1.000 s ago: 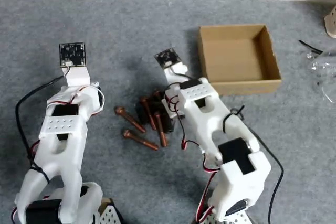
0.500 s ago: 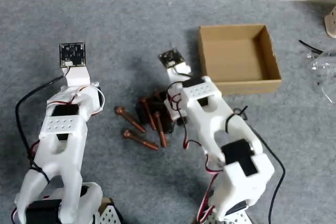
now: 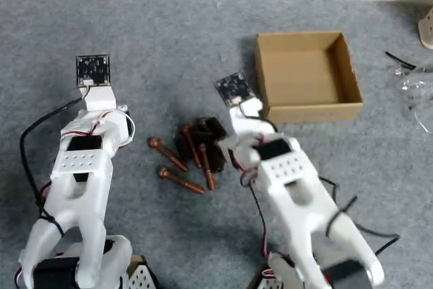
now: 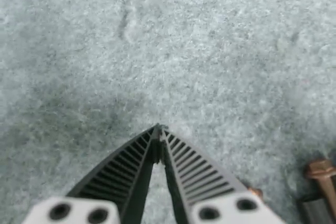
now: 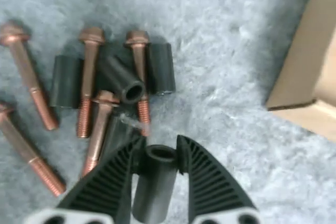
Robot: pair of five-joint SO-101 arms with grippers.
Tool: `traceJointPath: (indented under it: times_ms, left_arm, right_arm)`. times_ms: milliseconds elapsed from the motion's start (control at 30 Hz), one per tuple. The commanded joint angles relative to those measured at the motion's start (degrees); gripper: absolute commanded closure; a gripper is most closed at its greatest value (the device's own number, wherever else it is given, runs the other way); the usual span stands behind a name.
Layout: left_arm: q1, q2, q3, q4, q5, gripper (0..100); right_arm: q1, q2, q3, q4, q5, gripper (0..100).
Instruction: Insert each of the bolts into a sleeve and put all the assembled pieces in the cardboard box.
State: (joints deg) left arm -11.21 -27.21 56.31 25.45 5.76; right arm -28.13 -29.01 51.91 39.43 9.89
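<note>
The left end effector [image 4: 159, 129] hangs over the grey surface [image 3: 169, 45]. Its fingers are pressed together with nothing between them.

The loose parts lie in a cluster near the middle of the surface, between the two arms. There are five copper-coloured bolts [image 5: 86, 85], all lying flat. Two of them lie apart on the left arm's side of the cluster, and three lie in among the sleeves [image 5: 160, 69].

There are five black sleeves in all. Four are on the surface. Two of these lie flat beside bolt shanks, one is tilted across the middle with its open end showing, and one is partly hidden by a finger of the right end effector [image 5: 160, 145].

That end effector is clamped narrowly on the fifth sleeve, which runs along the fingers with its open end at the tips. It sits just beside the cluster.

The box [image 3: 308, 112] stands furthest right, open side up, near the cluster but not touching it. Every bolt and sleeve lies outside it.
</note>
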Motion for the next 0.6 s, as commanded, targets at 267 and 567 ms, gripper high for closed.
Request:
traceJointPath:
  times_ms: [267, 567]
  left_arm:
    - [0.0, -0.1, 0.7, -3.3, 0.0, 99]
    - [0.0, -0.1, 0.7, -3.5, 0.0, 99]
  right_arm:
    - [-0.2, -28.5, 16.1, -5.9, -0.3, 99.5]
    - [6.5, -48.9, 28.7, -5.7, -0.2, 99.5]
